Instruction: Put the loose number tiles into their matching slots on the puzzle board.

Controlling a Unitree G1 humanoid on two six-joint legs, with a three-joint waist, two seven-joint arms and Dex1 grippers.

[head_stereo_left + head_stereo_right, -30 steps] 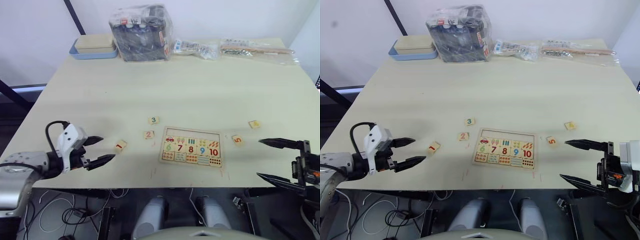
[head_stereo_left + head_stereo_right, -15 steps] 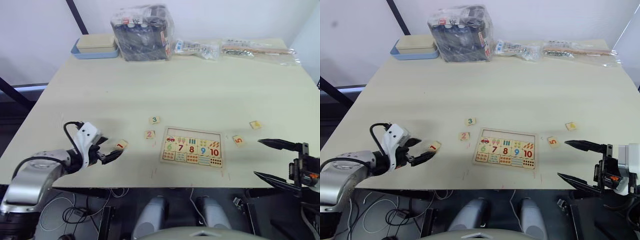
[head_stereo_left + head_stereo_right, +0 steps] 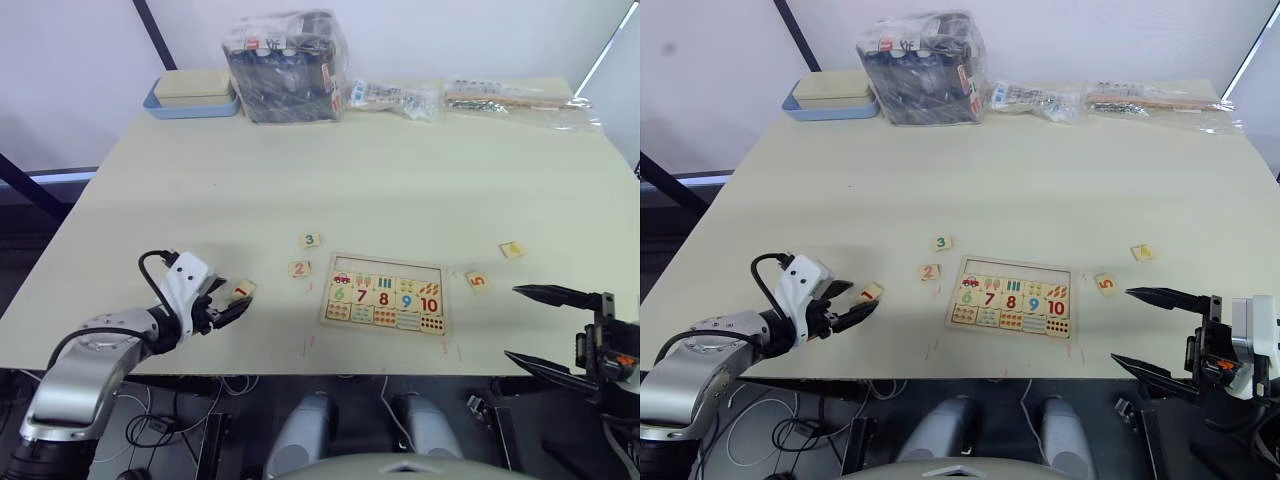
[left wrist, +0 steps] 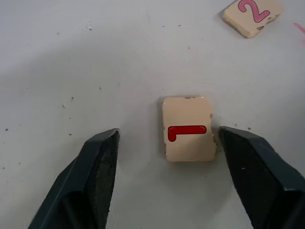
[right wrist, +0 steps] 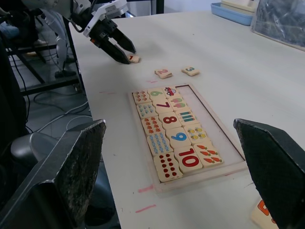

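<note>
Tile 1 (image 4: 188, 129) lies flat on the desk (image 3: 400, 170) between the two fingers of my left claw (image 3: 232, 308), which is spread wide around it; in the left wrist view one finger (image 4: 252, 162) sits just beside the tile's edge, perhaps touching it, while the other (image 4: 97, 164) stands well apart from it, so I am not gripping the tile. My right claw (image 3: 1145, 330) hangs at the near right edge of the desk, its fingers also wide apart and holding nothing. The puzzle board (image 3: 384, 294) lies flat near the front middle of the desk, between my two claws. Its far row of slots (image 3: 390, 268) is bare wood, and the rows nearer me carry pictures, the fixed numerals 6 to 10 and dots. The other loose tiles rest on the desk around the board: tile 2 (image 3: 298, 269) just beside the board's left edge, tile 3 (image 3: 309, 240) a little farther back from it, tile 5 (image 3: 477, 281) just off the board's right edge, close to my right claw, and tile 4 (image 3: 511, 249) farther right and back. Tile 1 is to the left of tile 2, well apart from the board. Along the far edge of the desk stand a blue tray with a beige lid (image 3: 188, 93), a dark bundle wrapped in clear plastic (image 3: 285, 65), and two clear bags (image 3: 460, 97) of small things that I cannot make out.
</note>
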